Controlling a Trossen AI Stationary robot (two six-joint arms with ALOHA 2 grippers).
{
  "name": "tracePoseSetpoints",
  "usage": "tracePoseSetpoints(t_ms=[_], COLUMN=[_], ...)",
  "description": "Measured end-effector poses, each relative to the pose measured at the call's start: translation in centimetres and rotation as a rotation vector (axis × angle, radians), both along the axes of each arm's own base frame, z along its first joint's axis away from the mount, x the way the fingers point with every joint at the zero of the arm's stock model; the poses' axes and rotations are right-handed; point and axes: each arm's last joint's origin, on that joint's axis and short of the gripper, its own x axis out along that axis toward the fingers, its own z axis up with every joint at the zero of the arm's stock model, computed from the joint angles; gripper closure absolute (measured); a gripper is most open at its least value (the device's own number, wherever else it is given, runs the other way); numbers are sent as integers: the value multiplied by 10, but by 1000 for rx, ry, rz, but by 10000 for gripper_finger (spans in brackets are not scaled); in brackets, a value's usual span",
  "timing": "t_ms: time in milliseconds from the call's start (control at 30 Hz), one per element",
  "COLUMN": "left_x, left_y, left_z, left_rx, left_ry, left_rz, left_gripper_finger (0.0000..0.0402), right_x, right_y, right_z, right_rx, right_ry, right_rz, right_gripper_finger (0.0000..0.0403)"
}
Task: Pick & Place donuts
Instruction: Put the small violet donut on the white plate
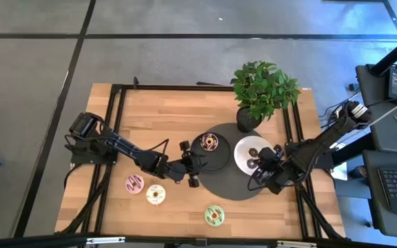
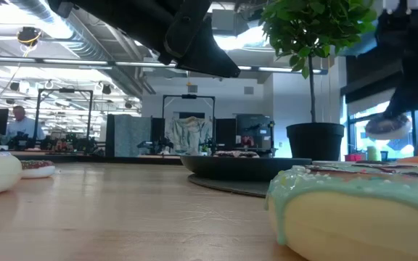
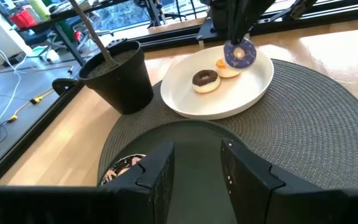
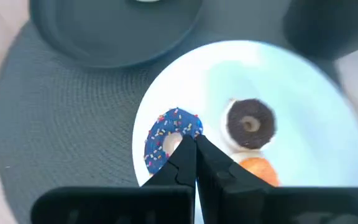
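My right gripper (image 4: pixel 196 149) is shut on a blue sprinkled donut (image 3: pixel 239 54) above the white plate (image 3: pixel 185 102). A brown donut (image 3: pixel 205 79) and an orange one (image 3: pixel 225 67) lie on that plate. My left gripper (image 3: pixel 197 177) stands open and holds nothing, well above the left part of the black plate (image 1: pixel 220 160). That plate holds a brown-iced donut (image 1: pixel 210 142). Pink (image 1: pixel 134 184), cream (image 1: pixel 156 195) and green (image 1: pixel 214 215) donuts lie flat on the wooden table. My right gripper pinches one side of the blue donut's ring (image 4: pixel 180 138) between its two fingers. Whether one finger goes through the hole I cannot tell. The fingers (image 3: pixel 234 28) come from above, slanting down. The donut hangs on edge below them, clear of the white plate.
Both plates sit on a round grey woven mat (image 1: pixel 236 186). A potted plant (image 1: pixel 260 89) stands just behind the plates at the far right. Black frame rails (image 1: pixel 112 138) run along the table's sides. Bare wood lies at the table's far left.
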Motion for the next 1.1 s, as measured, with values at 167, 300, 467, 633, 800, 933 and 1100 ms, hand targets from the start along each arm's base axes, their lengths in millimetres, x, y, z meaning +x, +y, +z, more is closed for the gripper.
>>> tracePoseSetpoints(t_ms=[167, 300, 467, 633, 800, 933, 1100], left_x=[1, 2, 3, 3, 3, 3, 3], left_y=[2, 5, 6, 6, 6, 6, 5], left_z=[0, 0, 0, 0, 0, 0, 0], left_rx=[-2, -19, -30, -32, -32, -35, -37], left_ry=[-3, -6, -2, -1, -1, 1, 3], left_rz=[5, 2, -17, -20, -20, -31, -38], left_gripper_finger=[278, 278, 276, 281, 280, 277, 279], right_x=[-5, -10, -13, -15, -14, -14, -14], right_y=[-6, -10, -15, -20, -22, -22, -22], right_z=[-19, -33, -48, -54, -54, -54, -54], right_rx=[52, 56, 67, 43, 5, -1, -1], right_ry=[-83, -88, -117, -106, -114, -115, -112], right_rz=[39, 39, 27, 11, 11, 13, 15], right_gripper_finger=[401, 401, 401, 401, 392, 373, 354])
